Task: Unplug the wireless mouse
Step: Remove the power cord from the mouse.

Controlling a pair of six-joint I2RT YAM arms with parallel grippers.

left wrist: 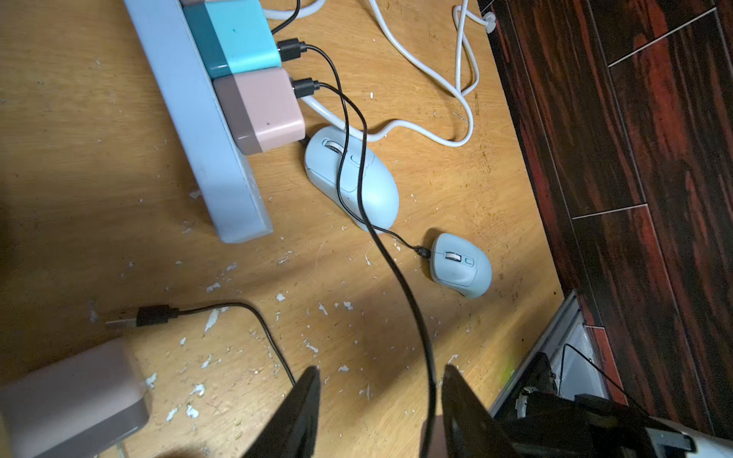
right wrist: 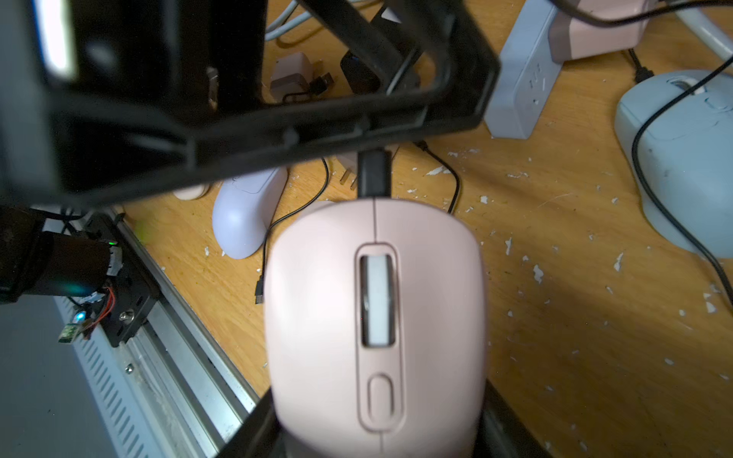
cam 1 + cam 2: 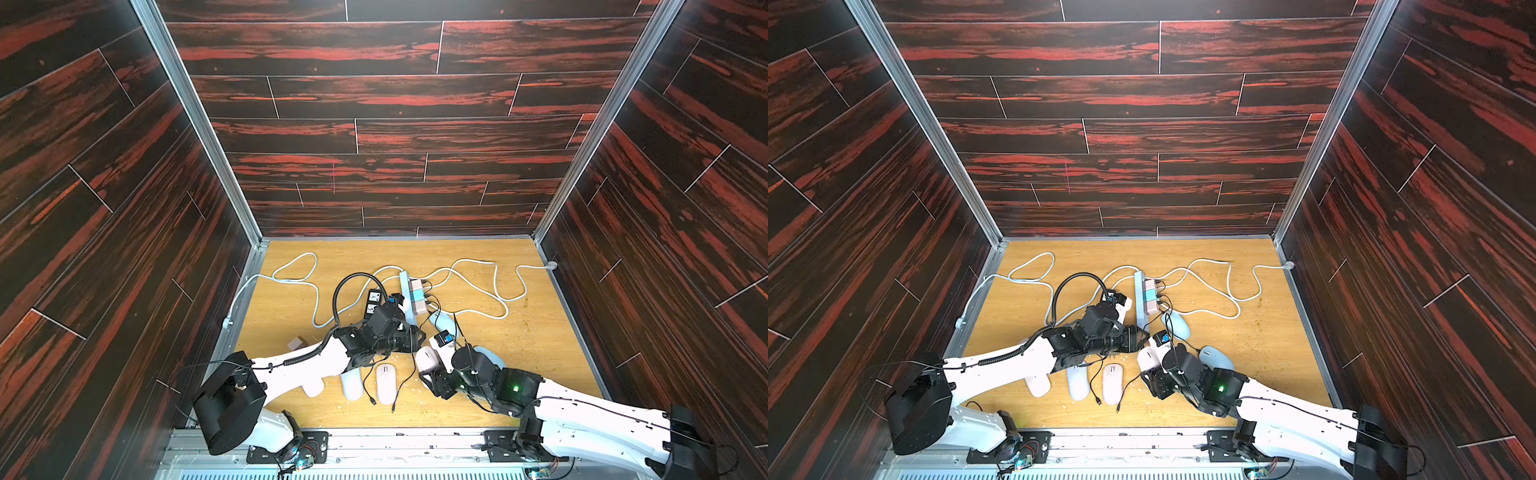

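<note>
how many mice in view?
6. Pink mouse in the right claw. Two blue mice: one at the power strip end, one beside the right arm. Three pale mice along the front, one half under the left arm. Others may be hidden.

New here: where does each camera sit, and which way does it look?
Top views: high over the near edge, looking down at the table; left arm and right arm show in both top views.
Left wrist: on the left arm, looking past the left gripper at the power strip and large blue mouse.
Right wrist: on the right arm, over the pink mouse in the right gripper; also sees that strip and blue mouse.
</note>
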